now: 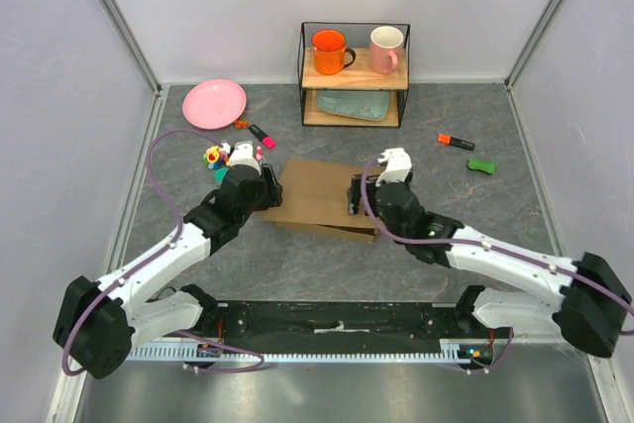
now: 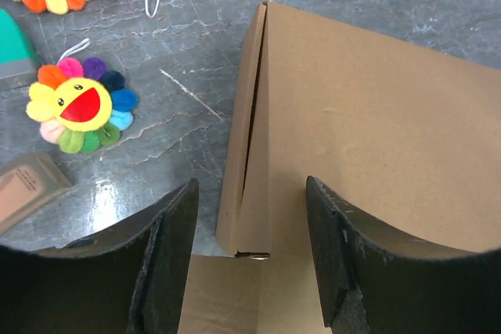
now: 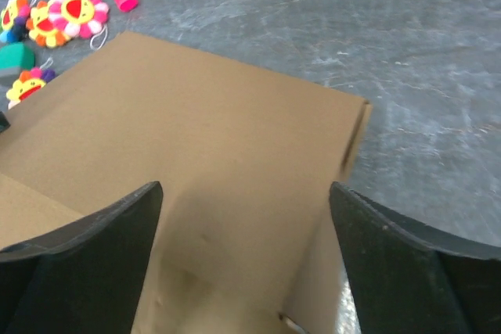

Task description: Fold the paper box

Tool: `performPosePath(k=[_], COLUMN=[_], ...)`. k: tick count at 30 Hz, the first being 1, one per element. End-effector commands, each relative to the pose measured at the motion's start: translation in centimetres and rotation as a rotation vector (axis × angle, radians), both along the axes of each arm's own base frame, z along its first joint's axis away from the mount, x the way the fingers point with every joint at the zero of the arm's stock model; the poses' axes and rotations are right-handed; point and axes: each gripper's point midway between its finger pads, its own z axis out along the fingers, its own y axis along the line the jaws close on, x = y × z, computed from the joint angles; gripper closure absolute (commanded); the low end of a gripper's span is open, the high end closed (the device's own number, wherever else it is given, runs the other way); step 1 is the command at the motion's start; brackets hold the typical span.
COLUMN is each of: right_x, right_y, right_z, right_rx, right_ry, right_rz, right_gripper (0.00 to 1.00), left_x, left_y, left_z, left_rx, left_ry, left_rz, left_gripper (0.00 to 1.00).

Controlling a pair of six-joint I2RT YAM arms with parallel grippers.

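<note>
The paper box (image 1: 317,195) is plain brown cardboard and lies with its lid down but not fully closed on the grey table between my two arms. My left gripper (image 1: 261,187) is at its left end. In the left wrist view the left gripper (image 2: 250,260) is open, its fingers (image 2: 168,256) standing on either side of the box's (image 2: 376,131) side wall and corner slit without pressing it. My right gripper (image 1: 357,195) is over the box's right end. In the right wrist view it (image 3: 246,252) is open wide above the box's top panel (image 3: 211,131) and right edge.
Flower plush toys (image 2: 78,103) and a teal item (image 2: 12,44) lie just left of the box. A pink plate (image 1: 214,103), a pink-capped marker (image 1: 262,136), a wire shelf (image 1: 355,74) with two mugs, an orange marker (image 1: 456,142) and a green piece (image 1: 482,166) lie farther back.
</note>
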Motion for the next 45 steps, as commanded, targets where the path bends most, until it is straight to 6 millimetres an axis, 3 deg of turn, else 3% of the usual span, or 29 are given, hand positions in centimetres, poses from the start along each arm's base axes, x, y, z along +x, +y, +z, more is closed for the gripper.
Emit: performPosePath(k=[1, 5, 14, 26, 32, 38, 41, 45], right_x=[0.0, 0.1, -0.9, -2.8, -3.2, -3.9, -4.7, -5.6], right_y=[-4.6, -5.8, -2.9, -1.3, -0.1, -0.4, -0.6, -0.9], right_z=[2.9, 2.9, -1.9, -5.7, -4.3, -4.0, -4.6, -5.7], right_rx=[0.044, 0.068, 0.127, 0.154, 0.209, 0.142, 0.118, 0.08], right_ry=[0.005, 0.064, 0.295, 0.455, 0.477, 0.517, 0.557, 0.624], right_rz=[-0.164, -0.151, 0.008, 0.07, 0.116, 0.167, 0.19, 0.207], right_gripper=[0.02, 0.02, 0.02, 0.07, 0.02, 0.02, 0.02, 0.02], left_x=[0.1, 0.0, -0.8, -2.4, -2.3, -2.5, -2.7, -3.6], left_y=[-1.2, -0.9, -0.9, -1.0, -0.7, -1.0, -1.1, -1.2], left_z=[0.3, 0.0, -1.3, -2.1, -0.6, 1.2, 1.3, -0.5], left_rx=[-0.123, -0.123, -0.123, -0.173, -0.173, -0.137, -0.13, -0.101], left_ry=[-0.002, 0.0, 0.041, 0.084, 0.061, 0.106, 0.147, 0.25], left_rz=[-0.01, -0.013, -0.029, -0.039, -0.032, -0.094, -0.136, -0.168], left_gripper=[0.36, 0.36, 0.36, 0.37, 0.37, 0.34, 0.34, 0.34])
